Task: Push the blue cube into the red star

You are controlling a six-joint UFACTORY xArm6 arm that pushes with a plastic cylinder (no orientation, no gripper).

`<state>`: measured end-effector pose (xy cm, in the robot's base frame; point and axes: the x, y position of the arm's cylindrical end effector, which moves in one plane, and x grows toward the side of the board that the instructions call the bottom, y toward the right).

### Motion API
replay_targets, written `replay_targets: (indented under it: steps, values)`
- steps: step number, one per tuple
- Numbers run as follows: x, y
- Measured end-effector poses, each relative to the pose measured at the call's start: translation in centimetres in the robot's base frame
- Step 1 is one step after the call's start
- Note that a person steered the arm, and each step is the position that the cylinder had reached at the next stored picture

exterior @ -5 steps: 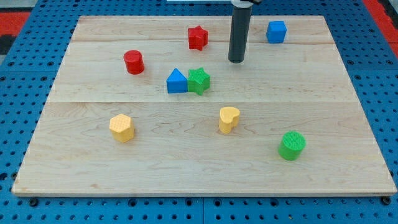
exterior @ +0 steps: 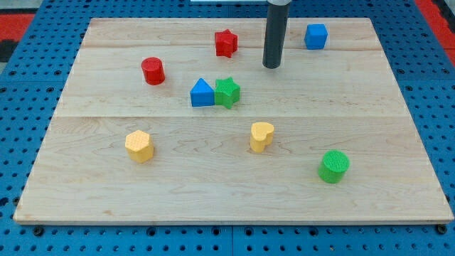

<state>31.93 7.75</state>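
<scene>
The blue cube sits near the view's top right on the wooden board. The red star sits near the top centre, well to the cube's left. My tip rests on the board between them, slightly below their line, about midway from one to the other. It touches no block.
A red cylinder lies at upper left. A blue triangular block and a green star touch side by side at centre. A yellow heart, a yellow hexagon and a green cylinder lie lower down.
My tip has moved a little up the view and slightly right. No block has moved.
</scene>
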Motion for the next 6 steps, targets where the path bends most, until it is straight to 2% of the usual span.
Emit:
replay_targets:
  steps: [1, 4, 5, 6]
  values:
    - [-0.1, 1.4]
    - [0.6, 10.7]
    - [-3.3, 11.1]
    - [-3.5, 16.4]
